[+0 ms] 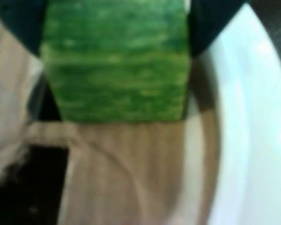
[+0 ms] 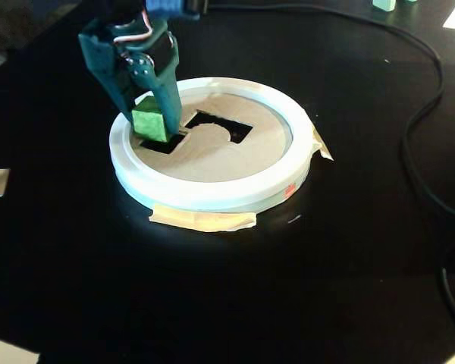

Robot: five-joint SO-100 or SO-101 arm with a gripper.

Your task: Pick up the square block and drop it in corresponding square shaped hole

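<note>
Square block hung clamped in the gripper, just above the square shaped hole.

I judged 1 thing mattered most: squaring the block's edges to the cutout before letting go, since the wrist view showed its lower edge over the tan disc rather than the opening, near the white ring.

My fingers clamp the square block from both sides, holding it directly above the square shaped hole at the left of the disc. A larger notched cutout lies just right of that hole. A ring surrounds the disc and rests on the tabletop, with tape at its near edge. A cable runs along the tabletop's right side.
</note>
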